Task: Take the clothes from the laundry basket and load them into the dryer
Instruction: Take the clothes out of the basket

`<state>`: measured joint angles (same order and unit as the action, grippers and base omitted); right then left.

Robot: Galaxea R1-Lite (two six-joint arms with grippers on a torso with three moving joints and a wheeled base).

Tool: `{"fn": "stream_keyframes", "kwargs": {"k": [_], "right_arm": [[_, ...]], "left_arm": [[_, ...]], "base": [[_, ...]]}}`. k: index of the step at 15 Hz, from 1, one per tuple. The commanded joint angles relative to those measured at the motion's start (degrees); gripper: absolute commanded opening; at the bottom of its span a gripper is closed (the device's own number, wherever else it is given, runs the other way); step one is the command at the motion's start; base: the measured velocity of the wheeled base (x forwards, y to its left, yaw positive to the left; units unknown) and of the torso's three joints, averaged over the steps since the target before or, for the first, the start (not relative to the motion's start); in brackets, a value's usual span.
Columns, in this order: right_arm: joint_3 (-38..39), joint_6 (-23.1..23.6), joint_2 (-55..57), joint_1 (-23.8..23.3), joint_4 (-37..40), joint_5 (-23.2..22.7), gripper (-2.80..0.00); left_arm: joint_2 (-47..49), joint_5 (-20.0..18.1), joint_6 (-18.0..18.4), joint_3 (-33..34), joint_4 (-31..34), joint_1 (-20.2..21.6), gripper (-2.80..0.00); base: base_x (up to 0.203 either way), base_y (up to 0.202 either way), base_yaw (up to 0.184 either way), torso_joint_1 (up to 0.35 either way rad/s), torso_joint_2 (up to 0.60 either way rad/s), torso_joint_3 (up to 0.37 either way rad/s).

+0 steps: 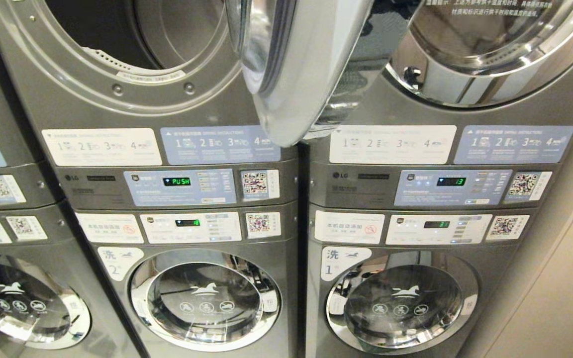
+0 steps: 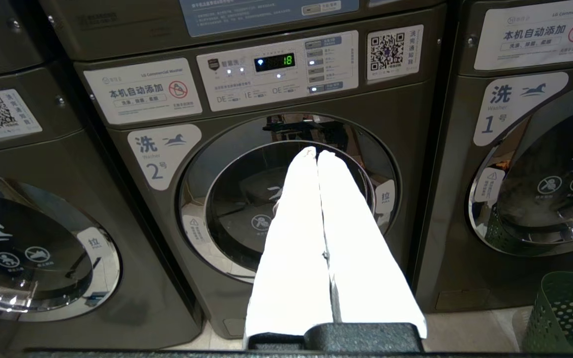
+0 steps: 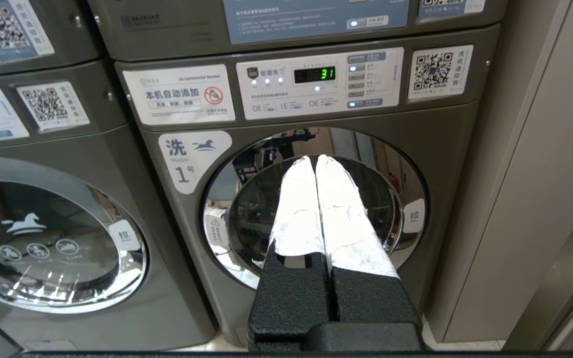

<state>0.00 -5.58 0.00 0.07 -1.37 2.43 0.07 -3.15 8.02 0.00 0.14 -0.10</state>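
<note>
pale floor (image 2: 470, 330) along the bottom, green laundry basket (image 2: 565, 313) standing on it at lower right, big grey washers (image 2: 276, 199) resting on it too

dryer body (image 1: 137, 112): dark grey metal, smooth with a soft sheen, upper left of the head view
dryer door (image 1: 291, 74): glossy chrome rim, mirror-bright, top centre
instruction labels (image 1: 101, 146): flat paper-like stickers, matt
washer doors (image 1: 206, 298): polished chrome rings around glossy dark glass
laundry basket (image 2: 567, 313): green plastic, perforated, lower right of the left wrist view
left claw (image 2: 317, 155): fingers wrapped in smooth white covering
right claw (image 3: 315, 160): crinkled white wrap over rough black bases
</note>
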Motion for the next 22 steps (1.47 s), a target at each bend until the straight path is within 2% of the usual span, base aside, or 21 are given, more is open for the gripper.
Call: {"fn": "stream_keyframes", "kwargs": {"k": [1,5,8,14,22], "right_arm": [[0.4,0.0,0.1,-0.1,0.0,0.0,-2.80],[0.4,0.0,0.1,0.0,0.0,0.0,-2.80],[0.4,0.5,0.1,-0.1,0.0,0.0,-2.80],[0.4,-0.7,0.1,0.0,0.0,0.1,-2.80],[0.4,-0.7,0.1,0.0,0.0,0.1,-2.80]], "left_arm": [[0.0,0.1,-0.1,0.0,0.0,0.0,-2.80],[-0.1,0.3,-2.4,0.0,0.2,0.0,-2.80],[0.0,1.8,-3.9,0.0,0.1,0.0,-2.80],[-0.1,1.6,-3.6,0.0,0.2,0.0,-2.80],[0.0,1.8,-3.8,0.0,0.2,0.0,-2.80]], "base": [[0.000,0.000,0.000,-0.125,0.30,0.154],[0.000,0.000,0.000,-0.142,0.32,0.176],[0.000,0.000,0.000,-0.152,0.33,0.183],[0.000,0.000,0.000,-0.168,0.38,0.211],[0.000,0.000,0.000,-0.226,0.54,0.308]]}}
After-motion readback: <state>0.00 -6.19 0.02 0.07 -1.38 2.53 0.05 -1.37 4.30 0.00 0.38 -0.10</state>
